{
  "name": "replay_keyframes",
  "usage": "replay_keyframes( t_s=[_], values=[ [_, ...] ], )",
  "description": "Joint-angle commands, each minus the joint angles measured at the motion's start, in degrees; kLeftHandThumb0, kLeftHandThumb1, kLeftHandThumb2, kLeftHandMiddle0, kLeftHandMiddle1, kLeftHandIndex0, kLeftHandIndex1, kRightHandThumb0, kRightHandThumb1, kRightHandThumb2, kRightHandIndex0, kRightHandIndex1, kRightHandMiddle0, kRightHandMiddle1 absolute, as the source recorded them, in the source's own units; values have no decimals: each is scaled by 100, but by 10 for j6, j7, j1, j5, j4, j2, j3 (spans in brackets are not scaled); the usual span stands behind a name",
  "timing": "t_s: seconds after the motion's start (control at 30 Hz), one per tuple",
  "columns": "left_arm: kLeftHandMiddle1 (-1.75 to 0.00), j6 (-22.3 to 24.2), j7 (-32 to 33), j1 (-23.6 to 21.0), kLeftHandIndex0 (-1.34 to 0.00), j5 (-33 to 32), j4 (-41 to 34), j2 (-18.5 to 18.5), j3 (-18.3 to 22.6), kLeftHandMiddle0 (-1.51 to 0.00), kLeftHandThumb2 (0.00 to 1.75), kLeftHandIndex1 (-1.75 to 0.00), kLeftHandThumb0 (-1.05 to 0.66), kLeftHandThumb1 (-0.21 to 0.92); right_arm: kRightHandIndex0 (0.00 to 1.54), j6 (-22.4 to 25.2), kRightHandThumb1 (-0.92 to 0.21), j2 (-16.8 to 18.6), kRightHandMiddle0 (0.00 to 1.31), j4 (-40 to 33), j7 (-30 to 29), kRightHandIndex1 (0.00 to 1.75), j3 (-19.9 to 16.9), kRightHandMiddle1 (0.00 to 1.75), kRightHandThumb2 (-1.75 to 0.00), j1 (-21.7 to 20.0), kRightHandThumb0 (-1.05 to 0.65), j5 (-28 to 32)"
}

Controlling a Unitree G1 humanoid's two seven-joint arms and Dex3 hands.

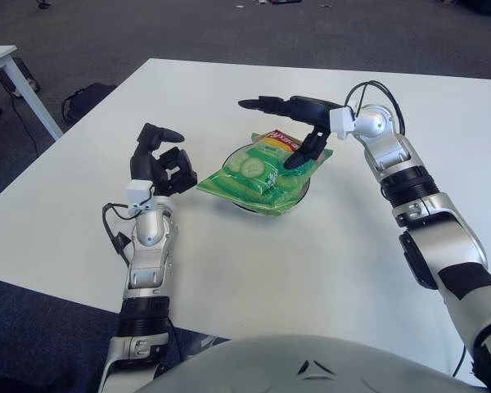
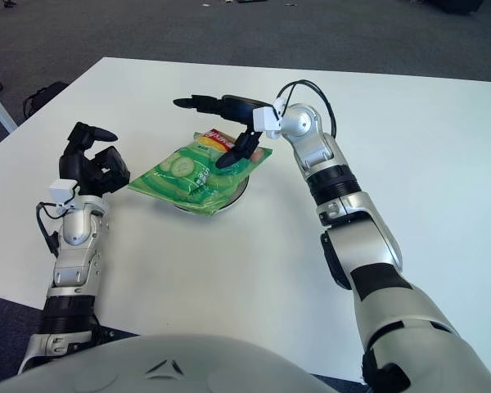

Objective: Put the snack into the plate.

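Note:
A green snack bag (image 1: 262, 176) with cucumber pictures lies across a small dark-rimmed plate (image 1: 299, 195) in the middle of the white table. It covers most of the plate and overhangs its left side. My right hand (image 1: 280, 129) hovers over the bag's far right end. Its fingers (image 1: 262, 104) are spread out to the left and its thumb tip is over the bag's printed face, right of its middle, gripping nothing. My left hand (image 1: 162, 160) is raised just left of the bag, fingers relaxed and empty. The bag also shows in the right eye view (image 2: 198, 172).
The white table (image 1: 254, 270) extends wide around the plate, with its left edge close to my left arm. Off the table at far left stand another table's leg (image 1: 20, 86) and a dark bag (image 1: 86, 100) on the floor.

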Motion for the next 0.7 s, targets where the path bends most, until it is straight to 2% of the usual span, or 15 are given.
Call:
replay_keyframes(
  t_s=[0.0, 0.1, 0.2, 0.3, 0.5, 0.67],
  values=[
    [-175, -7, 5, 47, -53, 6, 55, -33, -8, -122, 119, -175, -45, 41, 0, -15, -57, -20, 0, 1, -37, 0, 4, 0, -53, -19, -87, -43],
    [-175, -8, 5, 47, -53, 8, 56, -33, -8, -121, 119, -175, -45, 42, 0, -17, -58, -30, 0, -3, -44, 0, 2, 0, -48, -23, -88, -56],
    [-175, -7, 3, 47, -53, 7, 57, -34, -8, -121, 118, -175, -45, 42, 0, 2, -57, -39, 0, -3, -17, 0, -13, 0, -45, -28, -86, -25],
    [-175, -7, 3, 46, -53, 6, 57, -34, -7, -121, 118, -175, -44, 42, 0, 1, -56, -48, 0, 8, -2, 0, -23, 0, -45, -37, -85, -6],
    [-175, -3, 2, 44, -52, 2, 57, -35, -6, -121, 118, -175, -44, 43, 0, -63, -59, -61, 0, 42, -29, 0, -32, 0, -46, -45, -92, -12],
    [-175, -2, 1, 42, -52, 2, 60, -34, -5, -121, 117, -175, -44, 43, 0, -90, -68, -82, 0, 59, -29, 0, -38, 0, -35, -52, -98, -15]
  ],
)
